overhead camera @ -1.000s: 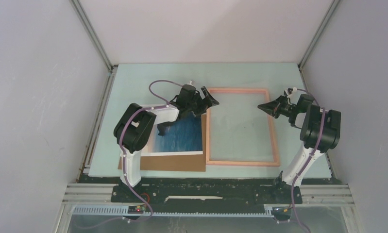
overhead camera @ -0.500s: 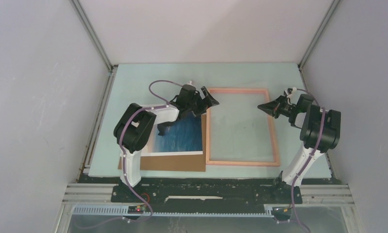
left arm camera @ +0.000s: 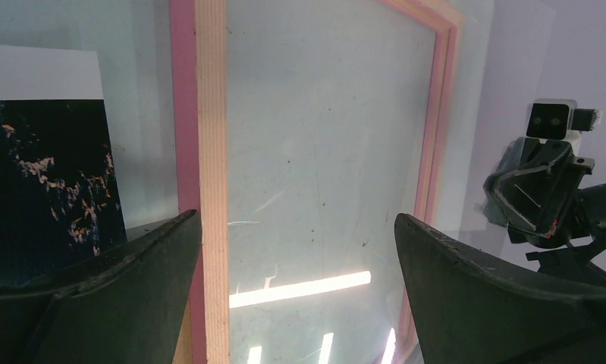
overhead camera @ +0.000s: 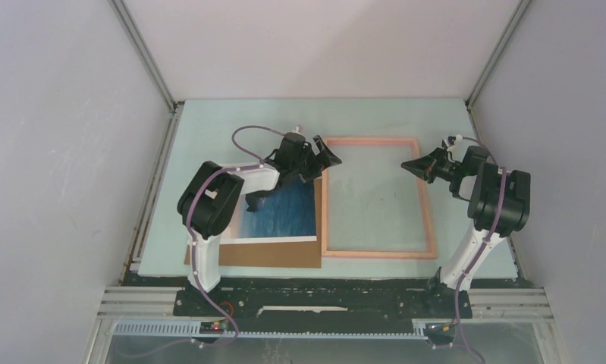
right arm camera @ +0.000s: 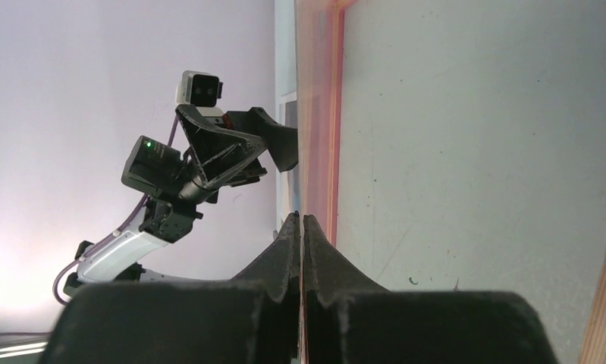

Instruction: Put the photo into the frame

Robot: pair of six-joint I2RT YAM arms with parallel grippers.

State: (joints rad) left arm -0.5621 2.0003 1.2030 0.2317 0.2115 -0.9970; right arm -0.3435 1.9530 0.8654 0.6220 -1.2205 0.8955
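The photo (overhead camera: 281,212), blue sea with a white border, lies face up left of the frame (overhead camera: 324,208), on a brown cardboard sheet (overhead camera: 273,255). The salmon-pink frame lies flat with a glossy see-through middle. My left gripper (overhead camera: 322,161) hovers open over the frame's left rail (left arm camera: 211,152) near its far corner, nothing between its fingers (left arm camera: 298,216); the photo's edge (left arm camera: 49,182) shows to its left. My right gripper (overhead camera: 408,164) is inside the frame's right rail, shut (right arm camera: 300,216) on nothing that shows.
Grey walls with metal corner posts (overhead camera: 148,68) close in the pale green table (overhead camera: 208,129) on three sides. The left arm's wrist (right arm camera: 208,152) faces the right gripper across the frame. The black mounting rail (overhead camera: 322,299) runs along the near edge.
My right gripper has shifted slightly left and toward the far side, still shut. The left gripper, photo and frame rails have not moved.
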